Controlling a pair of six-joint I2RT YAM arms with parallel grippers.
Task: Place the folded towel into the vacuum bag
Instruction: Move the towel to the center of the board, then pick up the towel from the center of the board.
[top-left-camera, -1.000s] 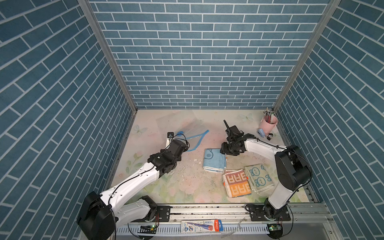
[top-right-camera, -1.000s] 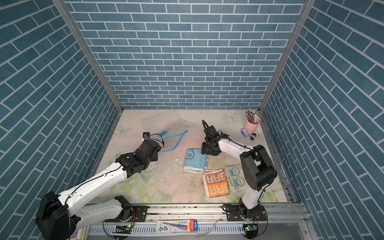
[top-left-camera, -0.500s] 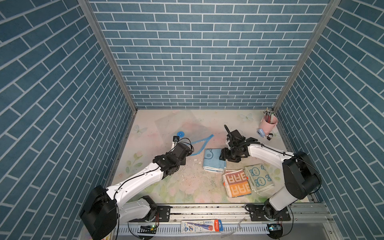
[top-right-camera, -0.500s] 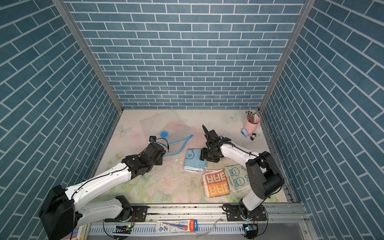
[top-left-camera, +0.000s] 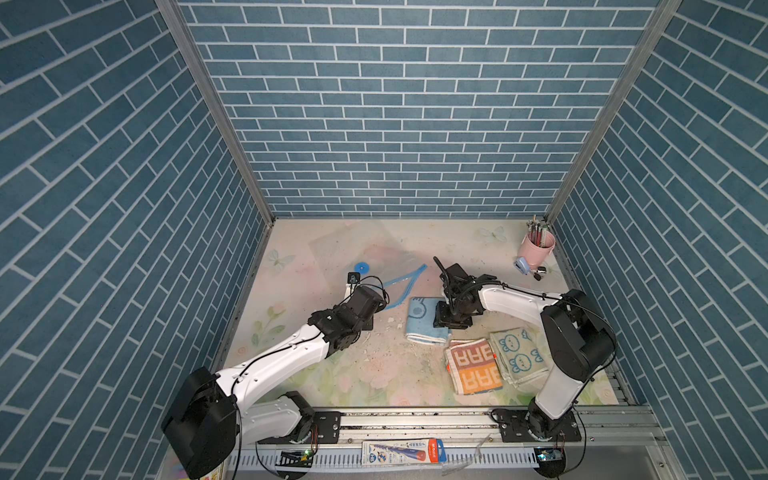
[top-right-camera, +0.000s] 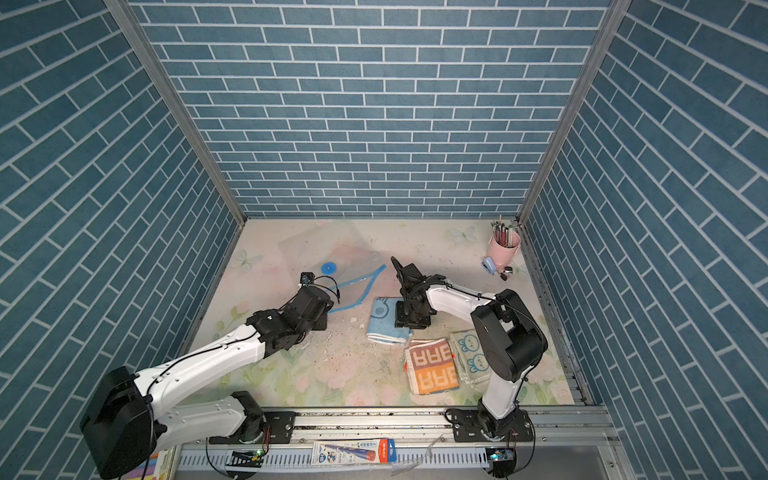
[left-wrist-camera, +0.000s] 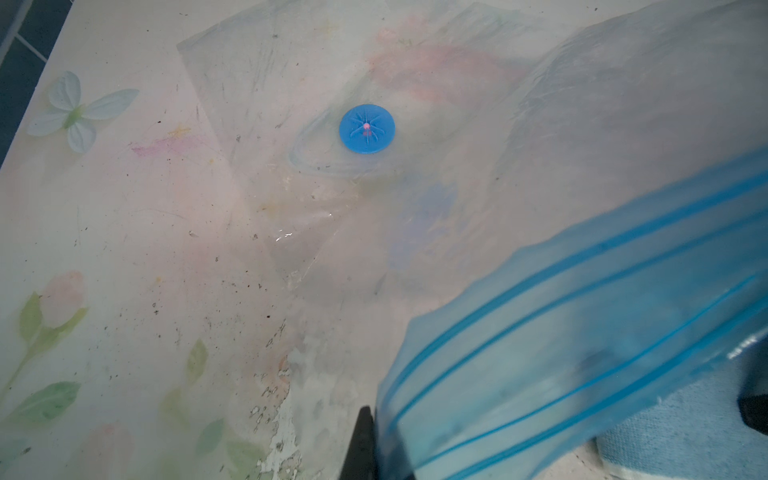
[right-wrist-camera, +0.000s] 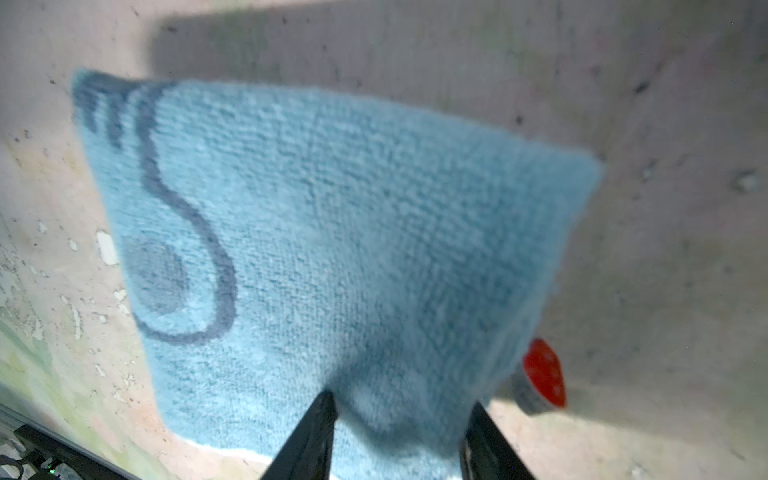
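The folded towel (top-left-camera: 420, 320) (top-right-camera: 383, 322), light blue with a dark blue drawing, lies mid-table. My right gripper (top-left-camera: 445, 323) (top-right-camera: 405, 322) stands over its right edge. In the right wrist view its jaws (right-wrist-camera: 402, 400) are still part open, with the towel's edge between the fingers. The vacuum bag (top-left-camera: 353, 251) (top-right-camera: 316, 249) lies behind, its round blue valve (top-left-camera: 361, 267) (left-wrist-camera: 367, 129) showing. My left gripper (top-left-camera: 380, 306) (top-right-camera: 330, 307) (left-wrist-camera: 374, 415) is shut on the bag's blue zip strip (top-left-camera: 405, 278) (left-wrist-camera: 582, 332) and holds that edge lifted off the table.
An orange lettered towel (top-left-camera: 473, 365) and a pale bunny towel (top-left-camera: 519, 357) lie at the front right beside the right arm's base. A pink cup of pencils (top-left-camera: 536, 245) and small items (top-left-camera: 523, 266) stand at the back right. A tube (top-left-camera: 403, 452) rests on the front rail.
My left gripper has carried the bag's zip edge to the right, uncovering the valve. My right gripper has come down onto the towel's right edge and its jaws have narrowed.
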